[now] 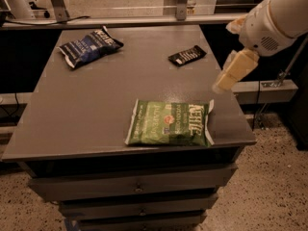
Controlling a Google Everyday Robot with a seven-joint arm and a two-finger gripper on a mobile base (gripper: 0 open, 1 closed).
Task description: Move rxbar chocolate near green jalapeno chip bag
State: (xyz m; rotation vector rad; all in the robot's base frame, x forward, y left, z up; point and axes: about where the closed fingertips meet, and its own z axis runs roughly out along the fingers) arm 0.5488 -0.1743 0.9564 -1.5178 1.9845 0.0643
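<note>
Snack bar [187, 56]: small black wrapper with white lettering, lying flat on the grey counter [96, 109], at about 1 o'clock from the counter's centre and near the far right corner. Long axis is slanted, right end angled toward the far edge. Nothing is touching it.

Green chip bag [169, 123]: flat, at about 5 o'clock from centre, close to the near edge. White lettering is toward its right end and a small red emblem sits mid-face. It lies at 6 o'clock from the snack bar and well apart from it, with bare counter between.

Gripper [220, 84]: pale yellow, pointing down and to the left, over the counter's right edge. It sits at about 4 o'clock from the snack bar and 1 o'clock from the green bag, touching neither. It is wide open. It holds nothing visible.

Arm [279, 18]: white, enters from the upper right.

Blue chip bag [90, 46]: far left corner, about 10 o'clock, well apart from both other items.

Drawers [134, 186] sit below the counter top; the floor [269, 186] is speckled.
</note>
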